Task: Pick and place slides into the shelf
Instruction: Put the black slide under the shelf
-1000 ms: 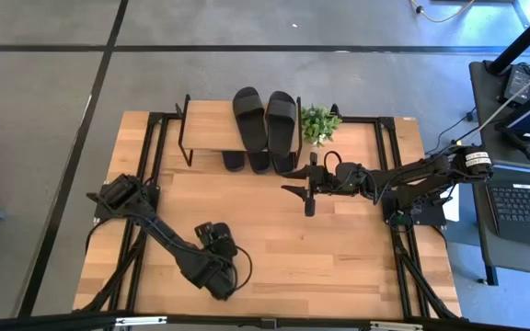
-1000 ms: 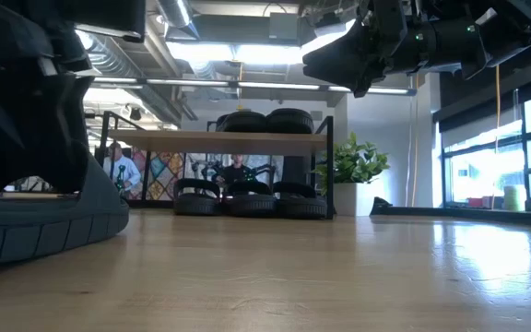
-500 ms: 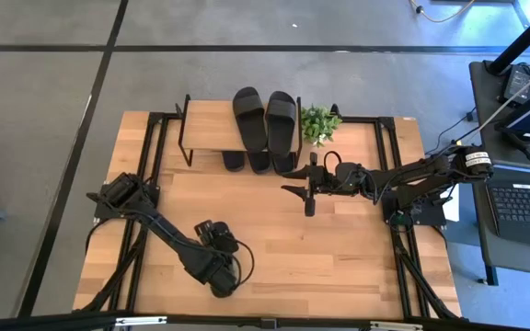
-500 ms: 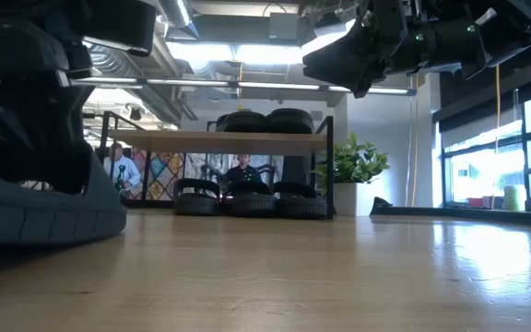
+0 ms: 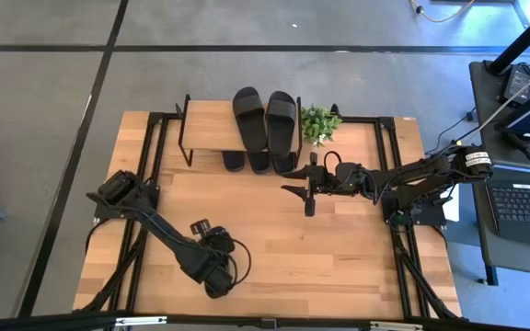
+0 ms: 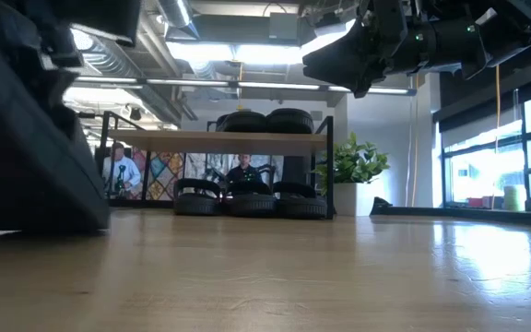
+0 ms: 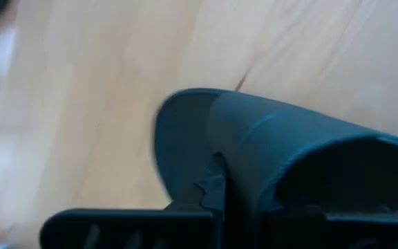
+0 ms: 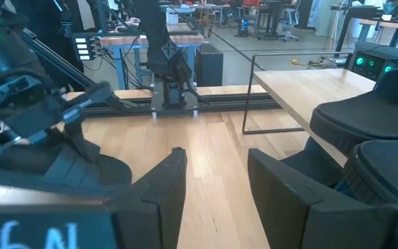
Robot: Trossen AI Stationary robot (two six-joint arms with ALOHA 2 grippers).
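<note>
One slide (image 7: pixel 282 159) now clamped by the left gripper (image 5: pixel 217 267), which just closed; lift to shelf (image 5: pixel 212 124) can start. Right gripper (image 5: pixel 304 191) part-open, empty, idle mid-tabletop (image 5: pixel 339 257).

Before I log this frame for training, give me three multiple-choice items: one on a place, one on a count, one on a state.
1. Where is the plant?
A. right of the shelf
B. on the shelf top
C. by the left arm

2. How many slides lie on the shelf top?
A. none
B. two
C. four

3. The left gripper is:
A. open above the table
B. shut on a slide
C. resting on the shelf

Answers: 1 A, the high view shows it beside the shelf's right end. 2 B, one pair lies there. 3 B, its wrist view shows the strap clamped.
</note>
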